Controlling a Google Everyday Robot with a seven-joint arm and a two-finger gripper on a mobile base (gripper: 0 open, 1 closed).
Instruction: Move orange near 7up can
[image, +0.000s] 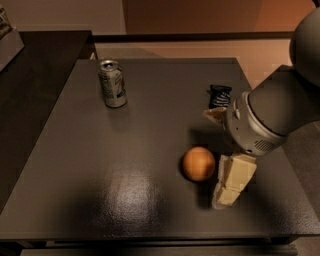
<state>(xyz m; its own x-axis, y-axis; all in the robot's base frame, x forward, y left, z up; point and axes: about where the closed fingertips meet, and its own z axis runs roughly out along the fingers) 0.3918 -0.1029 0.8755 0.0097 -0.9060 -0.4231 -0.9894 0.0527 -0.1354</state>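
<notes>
The orange (198, 163) is a smooth round fruit lying on the dark table (125, 165), right of centre toward the front. The 7up can (112, 83) stands upright at the back left of the table, far from the orange. My gripper (229, 182) hangs from the grey arm at the right, its cream-coloured end low over the table just right of the orange, very close to it or touching it.
A black snack packet (219, 95) lies at the back right, partly behind my arm (270, 117). A darker counter (30, 70) runs along the left. The table's front edge is close below the gripper.
</notes>
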